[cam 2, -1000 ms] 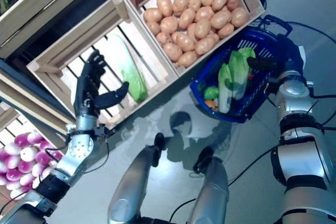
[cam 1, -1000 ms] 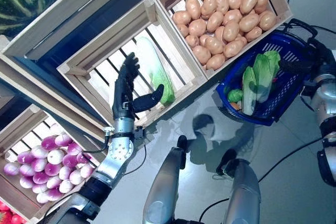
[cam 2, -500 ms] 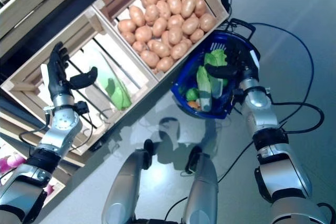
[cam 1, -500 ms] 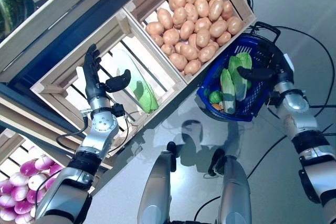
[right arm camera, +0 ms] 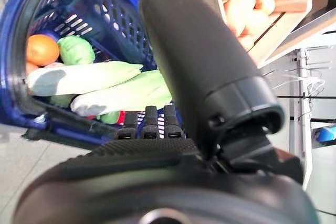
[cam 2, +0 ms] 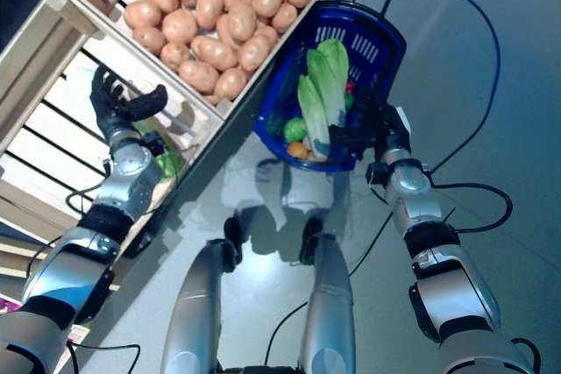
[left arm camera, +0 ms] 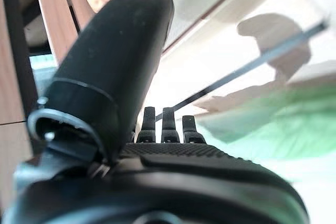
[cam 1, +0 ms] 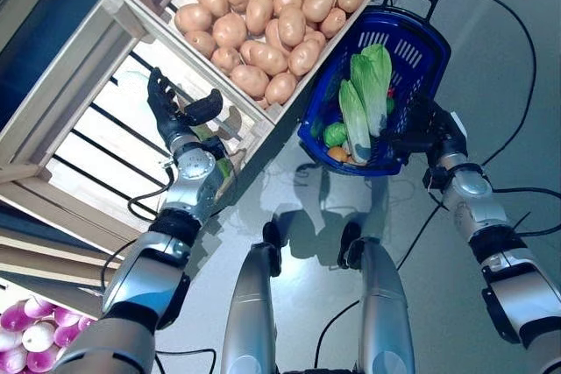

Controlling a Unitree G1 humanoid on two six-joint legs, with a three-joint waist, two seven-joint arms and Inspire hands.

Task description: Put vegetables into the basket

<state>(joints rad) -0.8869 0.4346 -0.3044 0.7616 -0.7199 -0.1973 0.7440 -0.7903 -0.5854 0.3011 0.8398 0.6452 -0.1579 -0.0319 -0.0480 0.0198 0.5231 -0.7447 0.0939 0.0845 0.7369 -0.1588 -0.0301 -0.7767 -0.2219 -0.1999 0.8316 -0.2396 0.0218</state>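
While the smooth grey floor [cam 1: 491, 67] lay under everything, slanted pale wooden slatted crates [cam 1: 79, 120] were ranged along its edge. One wooden crate was filled with brown potatoes [cam 1: 263, 6]; a corner of another with purple-and-white onions [cam 1: 26, 335] was seen low down. The robot's left hand [cam 1: 175, 111] was held inside the nearly bare slatted crate, fingers straight and thumb spread apart, with nothing grasped; a long pale-green vegetable [left arm camera: 273, 124] lay on the slats beneath the hand and wrist. The dark blue plastic shopping basket [cam 1: 429, 54] stood by the crates, below the right hand [cam 1: 425, 129], whose fingers were spread open over the basket's side. Inside the basket two leafy green cabbages [cam 1: 364, 85], a small round green vegetable [right arm camera: 76, 50] and an orange one [right arm camera: 42, 50] were seen.
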